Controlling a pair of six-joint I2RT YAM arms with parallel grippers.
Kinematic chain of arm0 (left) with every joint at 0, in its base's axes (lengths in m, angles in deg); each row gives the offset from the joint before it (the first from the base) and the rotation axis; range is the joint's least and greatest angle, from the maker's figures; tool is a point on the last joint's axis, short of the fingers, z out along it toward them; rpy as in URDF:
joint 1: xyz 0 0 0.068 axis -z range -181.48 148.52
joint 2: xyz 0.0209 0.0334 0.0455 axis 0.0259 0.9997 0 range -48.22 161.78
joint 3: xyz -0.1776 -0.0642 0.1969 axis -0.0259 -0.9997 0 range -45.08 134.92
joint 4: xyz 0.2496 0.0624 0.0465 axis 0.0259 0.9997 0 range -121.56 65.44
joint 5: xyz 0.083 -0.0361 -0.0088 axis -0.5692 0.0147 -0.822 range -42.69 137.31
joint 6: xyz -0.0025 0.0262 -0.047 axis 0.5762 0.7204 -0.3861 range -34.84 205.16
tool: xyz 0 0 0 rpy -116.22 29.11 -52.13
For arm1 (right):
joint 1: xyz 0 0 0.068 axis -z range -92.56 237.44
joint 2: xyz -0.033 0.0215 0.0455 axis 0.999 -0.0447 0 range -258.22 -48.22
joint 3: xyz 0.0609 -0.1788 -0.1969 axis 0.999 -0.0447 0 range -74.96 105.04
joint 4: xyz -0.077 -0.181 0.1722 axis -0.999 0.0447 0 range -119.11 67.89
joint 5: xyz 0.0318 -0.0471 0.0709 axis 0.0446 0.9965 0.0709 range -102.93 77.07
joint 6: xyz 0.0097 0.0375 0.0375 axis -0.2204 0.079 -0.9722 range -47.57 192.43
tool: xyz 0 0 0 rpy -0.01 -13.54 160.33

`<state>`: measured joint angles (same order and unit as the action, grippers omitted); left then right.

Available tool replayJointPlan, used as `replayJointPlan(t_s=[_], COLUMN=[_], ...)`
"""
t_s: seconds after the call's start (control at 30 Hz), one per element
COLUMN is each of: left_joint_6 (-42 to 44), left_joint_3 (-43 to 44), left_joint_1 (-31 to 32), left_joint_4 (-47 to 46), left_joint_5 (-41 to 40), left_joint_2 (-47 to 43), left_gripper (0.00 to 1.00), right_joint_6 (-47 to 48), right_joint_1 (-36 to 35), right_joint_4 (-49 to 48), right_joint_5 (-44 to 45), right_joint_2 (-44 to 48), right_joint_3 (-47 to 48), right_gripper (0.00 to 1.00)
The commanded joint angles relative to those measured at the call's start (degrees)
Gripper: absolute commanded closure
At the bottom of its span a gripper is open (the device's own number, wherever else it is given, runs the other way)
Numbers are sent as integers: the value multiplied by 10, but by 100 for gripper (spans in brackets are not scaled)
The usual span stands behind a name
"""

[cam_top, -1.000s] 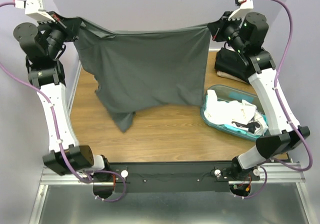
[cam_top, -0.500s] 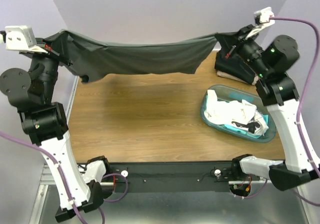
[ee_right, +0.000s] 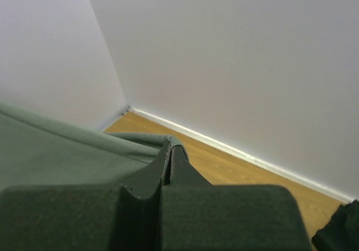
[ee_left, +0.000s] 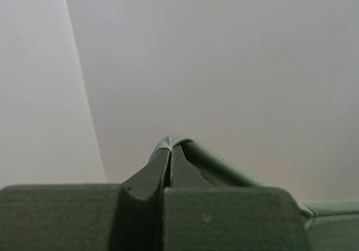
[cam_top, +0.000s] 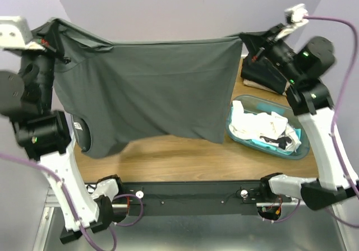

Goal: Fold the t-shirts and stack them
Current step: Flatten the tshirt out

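White-and-black arms, purple cables

Hanging dark grey t-shirt: matt cloth, with a fine knit showing close up in both wrist views. Table: wood-grain top, smooth, faint sheen. Tub, right of frame: translucent teal plastic with a glossy rim. White t-shirts inside it: crumpled matt cloth. Left pincer and right pincer: matt black, looks like plastic. Base rail: matt black. Sheet at bottom of frame: dull grey metal.
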<state>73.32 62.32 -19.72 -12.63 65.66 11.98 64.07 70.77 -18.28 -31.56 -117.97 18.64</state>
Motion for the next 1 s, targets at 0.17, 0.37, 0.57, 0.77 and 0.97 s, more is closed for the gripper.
replayJointPlan(t_s=[0.17, 0.37, 0.57, 0.77, 0.97], left_joint_6=[-57, -70, -75, -59, -36], left_joint_3=[-144, 47, 106, -98, -266], left_joint_1=[28, 70, 113, 130, 127], left_joint_4=[-111, -105, -65, -39, -29], left_joint_5=[76, 92, 56, -24, -90], left_joint_2=[247, 560, 634, 528, 462], left_gripper=[98, 39, 20, 19, 17], right_joint_6=[20, -40, -69, -39, -32], right_joint_1=[3, 32, 43, 33, 3], right_joint_4=[-26, -28, -26, -26, -27], right_joint_5=[94, 91, 60, 21, -28], right_joint_2=[-263, -531, -618, -547, -486], right_joint_3=[54, 194, 251, 137, 34], right_gripper=[100, 99, 3, 0, 0])
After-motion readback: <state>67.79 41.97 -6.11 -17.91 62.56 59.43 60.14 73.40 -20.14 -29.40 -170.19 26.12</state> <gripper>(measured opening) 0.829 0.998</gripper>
